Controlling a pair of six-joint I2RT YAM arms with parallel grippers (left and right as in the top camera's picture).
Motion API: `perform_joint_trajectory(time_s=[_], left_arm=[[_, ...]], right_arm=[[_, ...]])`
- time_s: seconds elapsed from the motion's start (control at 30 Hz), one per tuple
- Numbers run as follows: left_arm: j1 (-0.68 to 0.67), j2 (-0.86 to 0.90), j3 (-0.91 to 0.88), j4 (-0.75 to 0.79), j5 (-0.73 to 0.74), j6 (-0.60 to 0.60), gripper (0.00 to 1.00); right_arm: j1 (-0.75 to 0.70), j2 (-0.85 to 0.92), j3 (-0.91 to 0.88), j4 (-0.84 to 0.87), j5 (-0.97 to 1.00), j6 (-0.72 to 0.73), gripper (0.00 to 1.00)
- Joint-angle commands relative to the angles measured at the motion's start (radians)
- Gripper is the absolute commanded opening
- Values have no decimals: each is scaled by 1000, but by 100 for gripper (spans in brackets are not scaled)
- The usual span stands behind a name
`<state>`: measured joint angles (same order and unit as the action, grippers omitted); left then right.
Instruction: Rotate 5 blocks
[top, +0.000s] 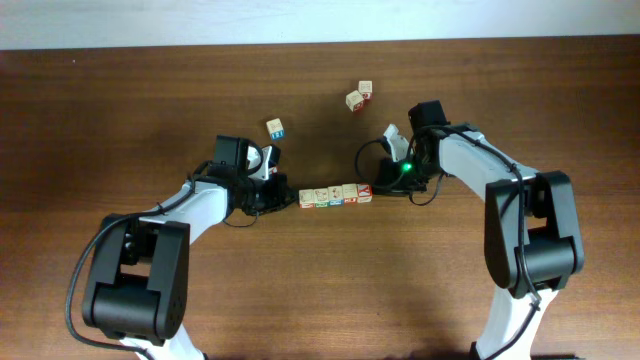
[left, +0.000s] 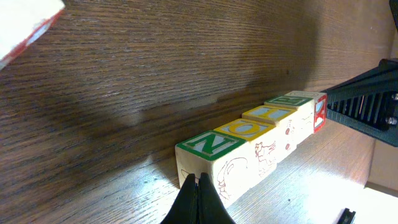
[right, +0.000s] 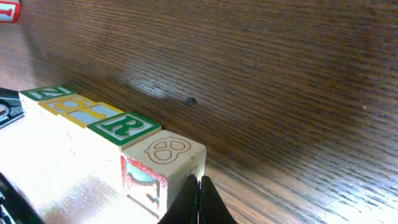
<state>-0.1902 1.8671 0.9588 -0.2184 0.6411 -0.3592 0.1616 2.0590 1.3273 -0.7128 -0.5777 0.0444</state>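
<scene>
Five pale wooden blocks (top: 336, 195) lie in a tight row at the table's middle. In the left wrist view the near end block (left: 211, 146) has a green N on top, and the row runs away to a red-edged block (left: 319, 112). My left gripper (left: 199, 182) is shut, its tips against the N block's end face (top: 290, 199). In the right wrist view the near end block (right: 165, 151) shows a pretzel outline on top and a red-bordered side, beside a green R block (right: 122, 125). My right gripper (right: 199, 182) is shut, touching that end (top: 377, 187).
Four loose blocks lie farther back: one with a blue face (top: 275, 128) behind the left arm, a red-faced one partly hidden by the left gripper, and a pair (top: 359, 96) behind the row. Both arms reach in from the front corners. The table's far edge runs along the top.
</scene>
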Motion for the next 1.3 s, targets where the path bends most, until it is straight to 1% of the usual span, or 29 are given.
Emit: perform_joint_trajectory(time_s=[0.0, 0.1, 0.2, 0.27, 0.4, 0.47, 0.57, 1.27], left_arm=[[2, 6, -9, 2, 25, 16, 0], [2, 6, -9, 2, 25, 16, 0], [2, 6, -9, 2, 25, 16, 0], [2, 6, -9, 3, 25, 16, 0], [2, 6, -9, 9, 25, 16, 0], [2, 6, -9, 8, 25, 16, 0], [2, 6, -9, 9, 24, 16, 0], [3, 6, -9, 9, 23, 16, 0]], right_arm=[[-33, 12, -7, -5, -33, -10, 4], [-76, 12, -9, -6, -82, -23, 4], [-115, 12, -22, -5, -155, -64, 4], [-124, 12, -35, -4, -165, -64, 4], [-124, 12, -81, 45, -208, -66, 4], [-124, 12, -114, 103, -248, -57, 4], [-124, 12, -138, 154, -253, -9, 4], [-122, 12, -138, 171, -294, -30, 4]])
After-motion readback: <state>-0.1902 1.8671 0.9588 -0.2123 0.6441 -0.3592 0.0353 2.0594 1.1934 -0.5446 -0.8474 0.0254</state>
